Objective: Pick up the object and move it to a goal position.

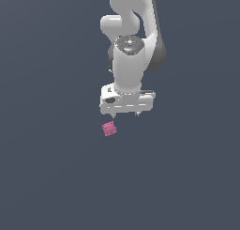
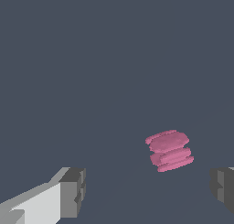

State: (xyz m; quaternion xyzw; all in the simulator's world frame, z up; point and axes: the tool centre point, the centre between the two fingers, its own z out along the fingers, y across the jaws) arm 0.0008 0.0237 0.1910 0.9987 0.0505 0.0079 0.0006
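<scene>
Exterior view: pink block [image 1: 109, 128] seemingly tilted.

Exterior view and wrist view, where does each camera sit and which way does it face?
Exterior view: off the arm, exact spot unknown; faces the white arm, its hand open, the pink block just beyond the fingertips.
Wrist view: on the wrist, looking out past two fingers at the block.
Shared: block and fingers.

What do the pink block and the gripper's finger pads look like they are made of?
Pink block: flat matte pink with ridged, stacked layers and no gloss. It could be rubber or soft plastic, but a simulator render leaves that open.
Finger pads: dull dark grey and blocky, rubber-like, on a smooth white gripper that looks like painted plastic or metal.
</scene>
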